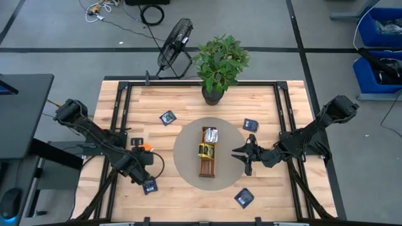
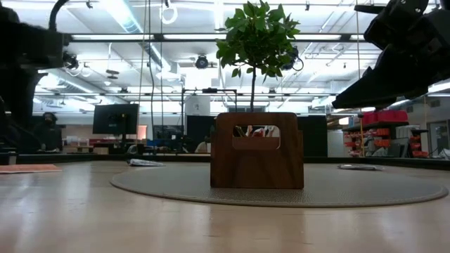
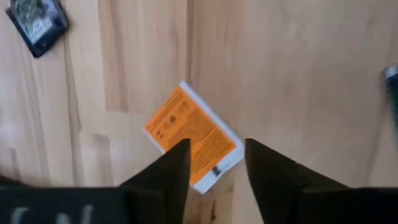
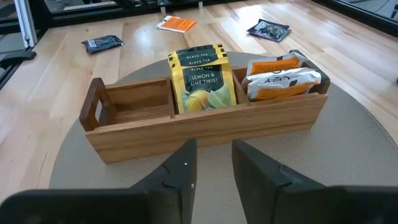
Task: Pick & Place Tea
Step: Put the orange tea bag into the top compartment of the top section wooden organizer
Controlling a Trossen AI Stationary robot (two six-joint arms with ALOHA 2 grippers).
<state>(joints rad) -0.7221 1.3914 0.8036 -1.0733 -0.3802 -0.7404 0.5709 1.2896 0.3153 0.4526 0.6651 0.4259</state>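
Note:
An orange tea sachet (image 3: 193, 134) lies flat on the wood at the table's left. My left gripper (image 3: 217, 171) points down over its edge, open; in the high view this gripper (image 1: 142, 149) is beside the sachet (image 1: 146, 147). The brown wooden tray (image 1: 209, 150) sits on a round grey mat (image 1: 185, 157). It holds a yellow sachet (image 4: 202, 79) upright in its middle compartment and orange-and-white sachets (image 4: 283, 78) in an end compartment. My right gripper (image 4: 214, 165) stands open at the tray's right side, pointing at it, with nothing between its fingers. My left gripper comes at the orange sachet from above. One finger (image 3: 174, 168) overlaps the sachet's edge (image 3: 205, 168) and the other stands beside it over bare wood. Whether either finger touches the sachet I cannot tell.
Dark navy sachets lie scattered on the wood: far left (image 1: 167, 117), far right (image 1: 250, 124), near right (image 1: 244, 198) and near left (image 1: 149, 186). A potted plant (image 1: 218, 66) stands at the far edge behind the mat. A black frame borders the table.

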